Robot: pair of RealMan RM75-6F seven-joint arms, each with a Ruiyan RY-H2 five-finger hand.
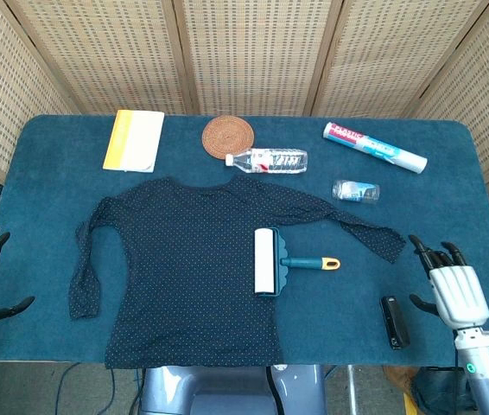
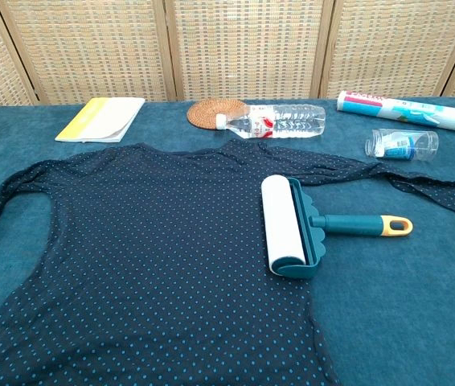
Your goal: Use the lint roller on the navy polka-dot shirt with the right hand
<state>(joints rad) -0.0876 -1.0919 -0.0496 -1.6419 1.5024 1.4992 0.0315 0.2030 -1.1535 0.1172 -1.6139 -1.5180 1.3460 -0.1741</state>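
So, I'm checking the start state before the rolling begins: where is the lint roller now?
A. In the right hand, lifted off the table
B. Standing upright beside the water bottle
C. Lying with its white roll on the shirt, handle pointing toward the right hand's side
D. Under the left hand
C: the lint roller lies on the navy polka-dot shirt, while the right hand holds nothing, apart from it.

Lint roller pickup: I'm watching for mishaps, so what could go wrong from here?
The right robot hand is open, off at the table's edge, not yet near the lint roller. Reaching across, it might snag the shirt sleeve or knock the small black object. The handle lies flat on the cloth, so a grasp may slip and drag the navy polka-dot shirt.
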